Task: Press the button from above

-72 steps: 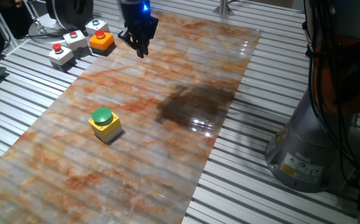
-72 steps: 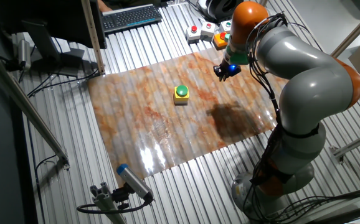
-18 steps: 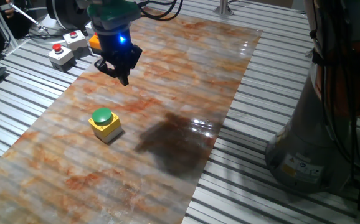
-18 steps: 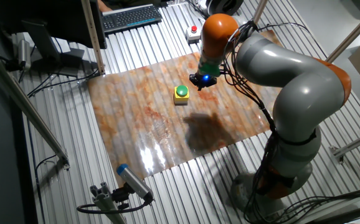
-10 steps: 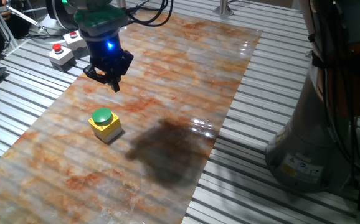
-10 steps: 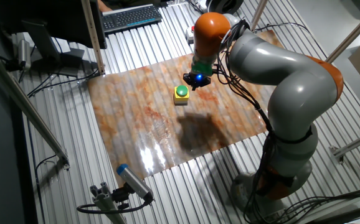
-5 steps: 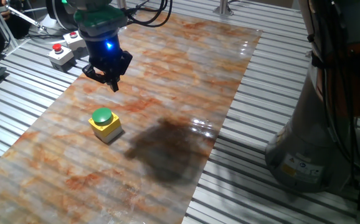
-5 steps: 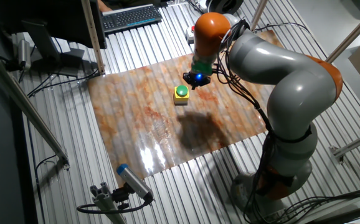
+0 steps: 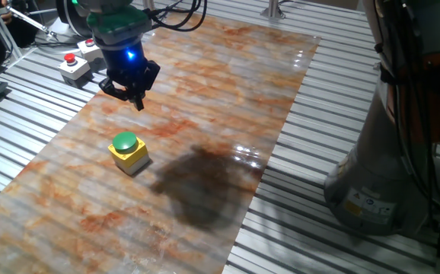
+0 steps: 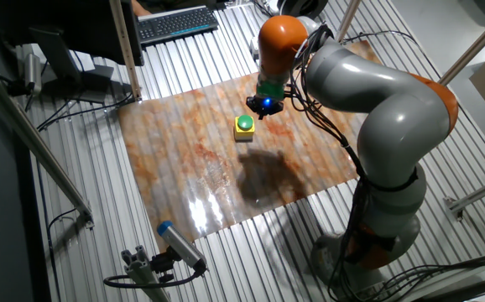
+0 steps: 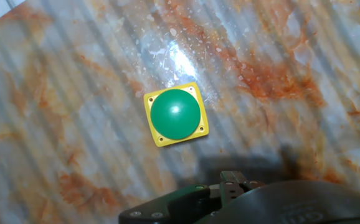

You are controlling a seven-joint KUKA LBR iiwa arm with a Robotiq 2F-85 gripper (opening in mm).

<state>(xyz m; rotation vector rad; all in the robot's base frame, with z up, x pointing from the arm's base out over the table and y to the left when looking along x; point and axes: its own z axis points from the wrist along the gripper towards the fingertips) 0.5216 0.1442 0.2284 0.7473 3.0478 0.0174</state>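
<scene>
The green dome (image 11: 175,114) of the button is looking like smooth, glossy plastic, catching a soft highlight, and its yellow box (image 11: 157,136) is reading as matt plastic. Under my pincer (image 9: 137,102), the marbled orange-and-grey sheet (image 9: 227,91) is shining glossy and wet-looking, throwing back glare. The ribbed table (image 9: 311,236) around it is showing as dull metal slats. My arm's grey shell (image 10: 368,84) is gleaming smooth, with glossy orange joints (image 10: 278,35).

A: Where's the button (image 9: 125,142) found?
B: On its box (image 9: 129,155), which is set on the sheet (image 9: 205,99) laid over the counter (image 9: 311,137).
A: And the gripper (image 9: 132,96)?
B: Held above the sheet, apart from the button, twd the far boxes (image 9: 75,65) kept off the sheet's corner.
</scene>
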